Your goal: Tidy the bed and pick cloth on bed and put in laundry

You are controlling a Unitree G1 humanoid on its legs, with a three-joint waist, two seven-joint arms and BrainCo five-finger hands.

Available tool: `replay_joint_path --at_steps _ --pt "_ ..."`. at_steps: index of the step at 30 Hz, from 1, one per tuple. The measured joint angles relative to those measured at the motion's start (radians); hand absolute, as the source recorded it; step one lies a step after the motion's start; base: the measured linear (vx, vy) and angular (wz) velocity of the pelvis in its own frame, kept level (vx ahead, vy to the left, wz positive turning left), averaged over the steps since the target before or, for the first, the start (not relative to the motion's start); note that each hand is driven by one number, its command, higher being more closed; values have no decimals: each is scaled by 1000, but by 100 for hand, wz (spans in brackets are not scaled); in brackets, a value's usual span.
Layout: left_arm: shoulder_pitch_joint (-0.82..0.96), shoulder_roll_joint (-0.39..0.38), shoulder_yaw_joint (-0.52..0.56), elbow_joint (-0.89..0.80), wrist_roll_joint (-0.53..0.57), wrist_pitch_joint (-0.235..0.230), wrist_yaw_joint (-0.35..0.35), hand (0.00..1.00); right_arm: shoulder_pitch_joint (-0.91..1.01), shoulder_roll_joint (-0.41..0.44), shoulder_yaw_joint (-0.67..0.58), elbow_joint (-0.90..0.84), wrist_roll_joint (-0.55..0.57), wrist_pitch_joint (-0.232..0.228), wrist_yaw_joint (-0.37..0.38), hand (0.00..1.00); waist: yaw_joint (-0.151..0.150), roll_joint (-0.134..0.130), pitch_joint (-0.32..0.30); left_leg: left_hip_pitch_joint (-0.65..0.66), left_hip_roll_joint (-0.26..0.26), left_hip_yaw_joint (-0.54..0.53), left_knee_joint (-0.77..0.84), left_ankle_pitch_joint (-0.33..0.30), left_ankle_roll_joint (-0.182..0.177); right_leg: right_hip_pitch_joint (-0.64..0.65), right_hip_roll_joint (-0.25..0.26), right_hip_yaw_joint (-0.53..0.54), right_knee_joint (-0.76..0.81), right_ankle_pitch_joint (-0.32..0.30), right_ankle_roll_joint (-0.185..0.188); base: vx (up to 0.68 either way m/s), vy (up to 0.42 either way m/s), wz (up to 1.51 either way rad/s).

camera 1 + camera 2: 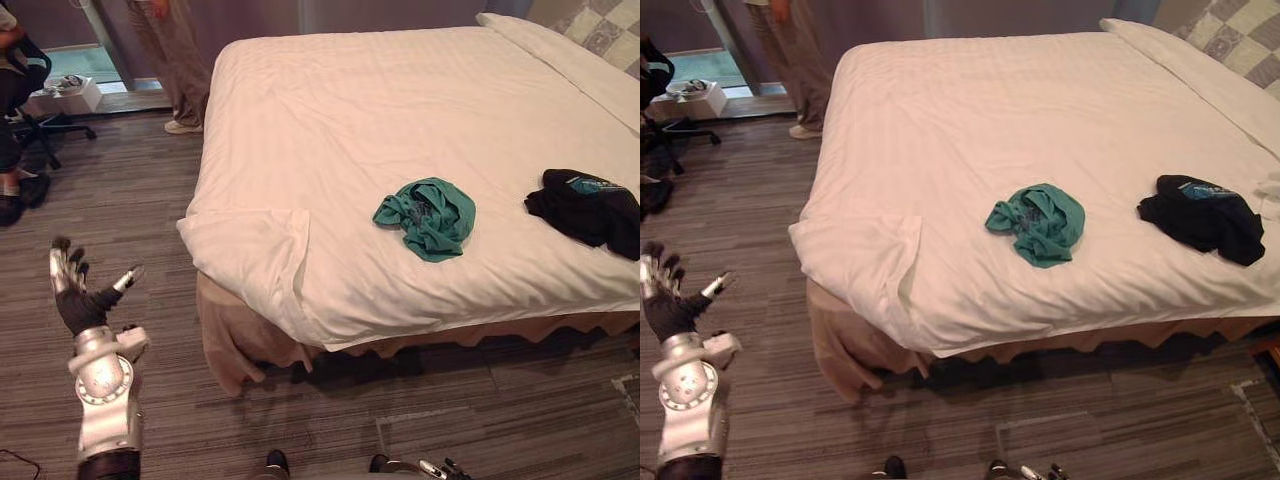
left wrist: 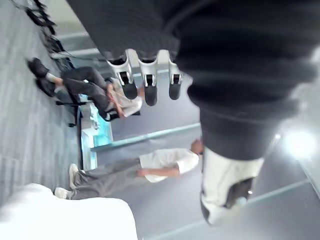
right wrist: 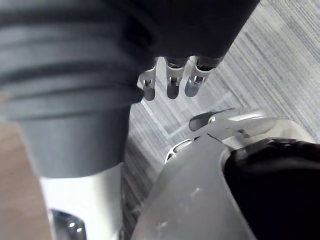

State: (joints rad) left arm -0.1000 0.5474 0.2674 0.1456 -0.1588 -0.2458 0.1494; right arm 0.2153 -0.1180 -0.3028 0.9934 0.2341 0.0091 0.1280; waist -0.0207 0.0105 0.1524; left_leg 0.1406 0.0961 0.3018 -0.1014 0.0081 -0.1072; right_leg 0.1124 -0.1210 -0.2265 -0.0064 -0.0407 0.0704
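at the far left a seated person (image 1: 12,110) on a chair (image 1: 45,125) sits beside a white box (image 1: 66,94) on the floor (image 1: 120,200); the left eye view takes in more of that person than the right eye view does. below them the left hand (image 1: 78,298) is raised over the floor, well apart from the bed (image 1: 400,110), its fingers (image 1: 62,265) straight and spread, thumb out, holding nothing. its wrist view looks past those straight fingers to both people and shows the standing person (image 2: 145,170) whole, whereas the eye views show that person beside the bed's far left corner, cut off at the waist by the top edge. the bed has a white sheet (image 1: 330,150), with a folded flap (image 1: 255,250) at its near left corner. the green cloth (image 1: 428,216) lies crumpled on the sheet near the front edge, about mid-bed. to its right, apart from it, the black cloth (image 1: 590,206) lies near the right edge. a pillow (image 1: 565,55) runs along the far right. the right wrist view shows the right hand (image 3: 171,82) hanging over the floor, fingers loose, straight and empty.
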Motion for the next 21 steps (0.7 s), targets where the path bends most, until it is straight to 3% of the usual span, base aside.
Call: replay_joint_path --at_steps 2,5,10,12,17,18,21 --pt "-69 25 -48 50 3 38 -11 0 1 -4 -8 -2 0 1 3 0 -7 4 2 -3 0 19 0 3 2 -15 1 20 1 8 0 -88 19 -30" --pt "-218 50 -128 200 31 113 -14 0 0 -5 -5 -41 -1 -3 13 0 -46 9 12 -48 0 48 0 11 6 -70 2 50 2 27 -1 -114 13 -27" --pt "-478 75 -260 383 135 212 41 0 -49 -14 40 -93 7 -27 15 0 -88 -12 116 -130 0 89 0 36 17 -174 3 99 1 80 -4 -97 22 -23" --pt "-579 74 -303 459 180 282 48 0 -59 -12 86 -146 13 -34 11 0 -100 -29 160 -162 -1 115 6 42 19 -217 4 128 3 97 -5 -37 22 -27" --pt "-718 75 -367 522 307 416 87 0 -76 -11 166 -238 13 -41 -10 0 -111 -32 231 -213 3 129 32 43 19 -272 2 140 16 102 -8 24 3 -4" --pt "-747 75 -368 535 315 438 90 100 -91 -11 178 -242 14 -43 -15 0 -111 -35 250 -221 5 137 41 42 19 -281 2 144 24 102 -8 0 0 0" --pt "-826 75 -382 582 337 504 111 100 -140 -15 213 -262 51 -47 -29 0 -113 -37 273 -279 9 157 54 43 19 -346 2 154 38 107 -14 -2 -4 -4"
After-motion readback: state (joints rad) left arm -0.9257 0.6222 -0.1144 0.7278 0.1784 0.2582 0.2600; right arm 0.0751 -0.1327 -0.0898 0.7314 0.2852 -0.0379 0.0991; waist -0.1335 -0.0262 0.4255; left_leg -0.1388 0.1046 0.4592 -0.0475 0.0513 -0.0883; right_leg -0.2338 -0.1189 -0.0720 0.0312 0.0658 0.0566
